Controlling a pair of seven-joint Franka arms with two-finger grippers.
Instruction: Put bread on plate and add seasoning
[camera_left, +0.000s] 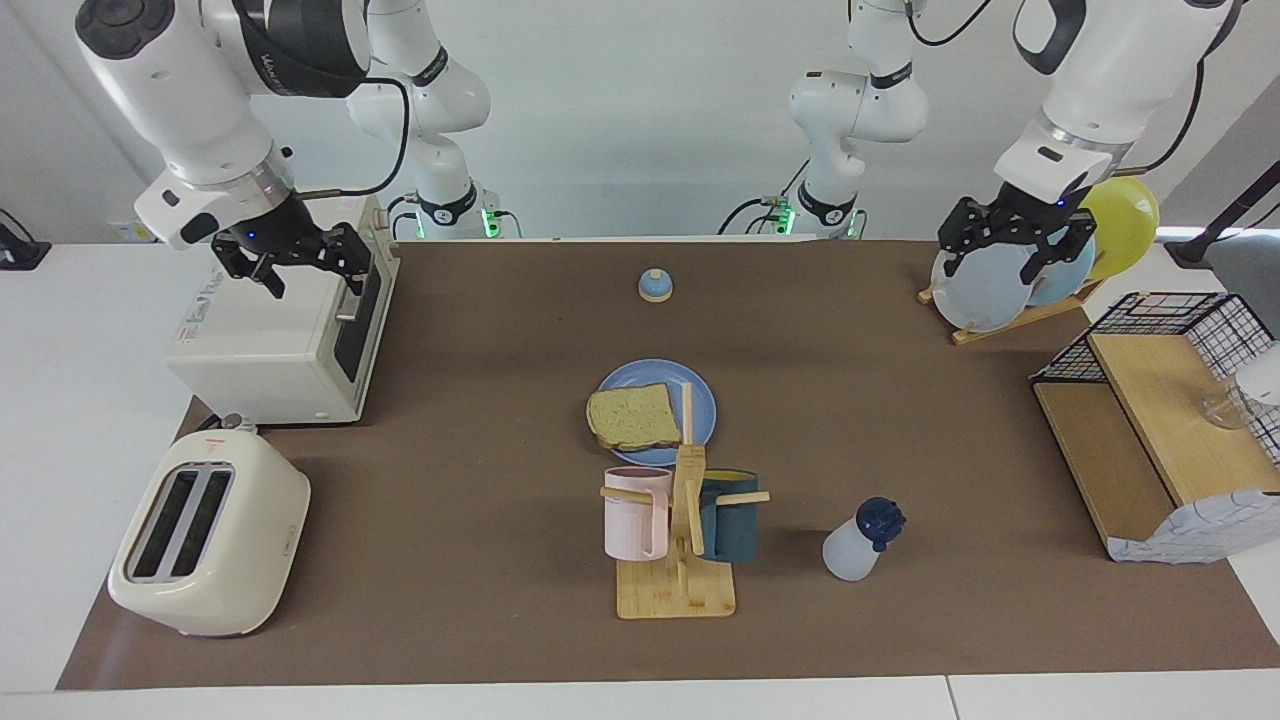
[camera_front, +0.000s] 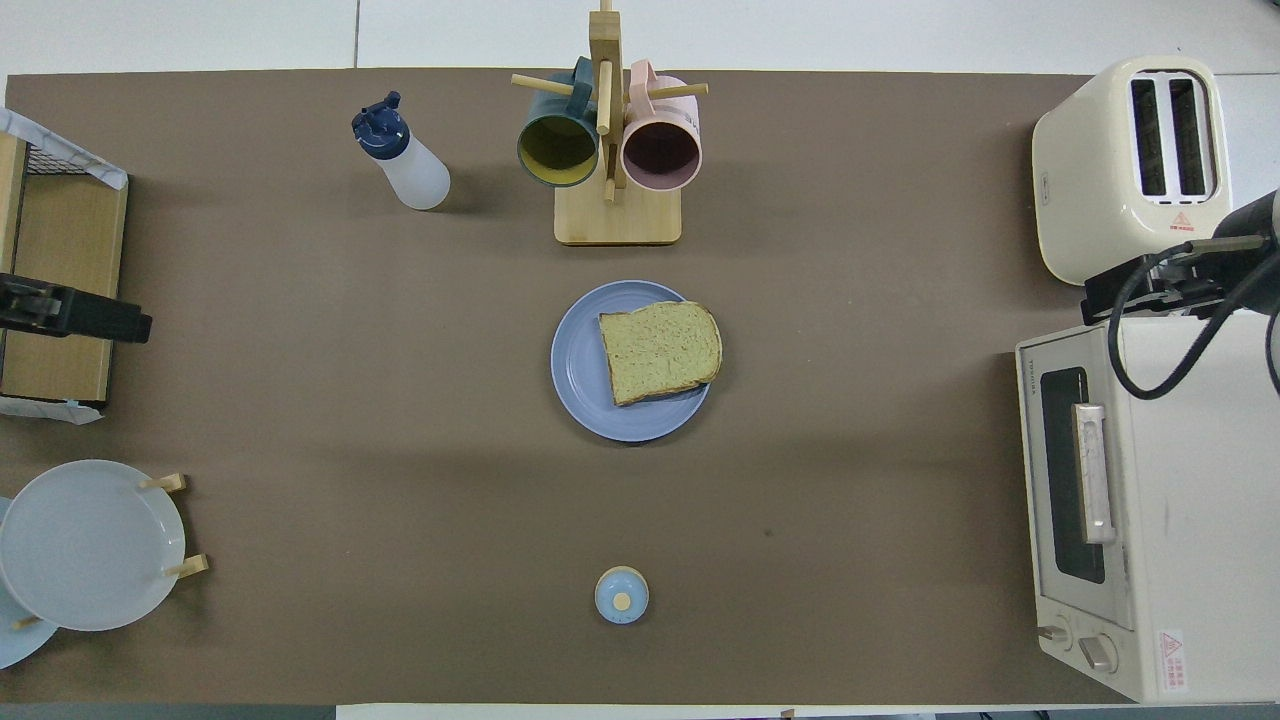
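Note:
The bread (camera_left: 633, 416) (camera_front: 660, 350) lies flat on the round blue plate (camera_left: 703, 398) (camera_front: 578, 375) in the middle of the mat, overhanging the rim a little toward the right arm's end. The seasoning bottle (camera_left: 858, 545) (camera_front: 405, 165) stands upright, farther from the robots than the plate, toward the left arm's end, touched by nothing. My left gripper (camera_left: 1005, 262) (camera_front: 105, 320) hangs open and empty near the plate rack. Over the toaster oven my right gripper (camera_left: 300, 272) (camera_front: 1150, 290) waits, open and empty.
A wooden mug rack (camera_left: 680, 585) with a pink and a teal mug stands just beside the plate, farther from the robots. A blue bell (camera_left: 655, 285) sits nearer the robots. Toaster oven (camera_left: 280, 345) and toaster (camera_left: 205, 545) fill the right arm's end; plate rack (camera_left: 1010, 318) and wire shelf (camera_left: 1160, 420) the left arm's.

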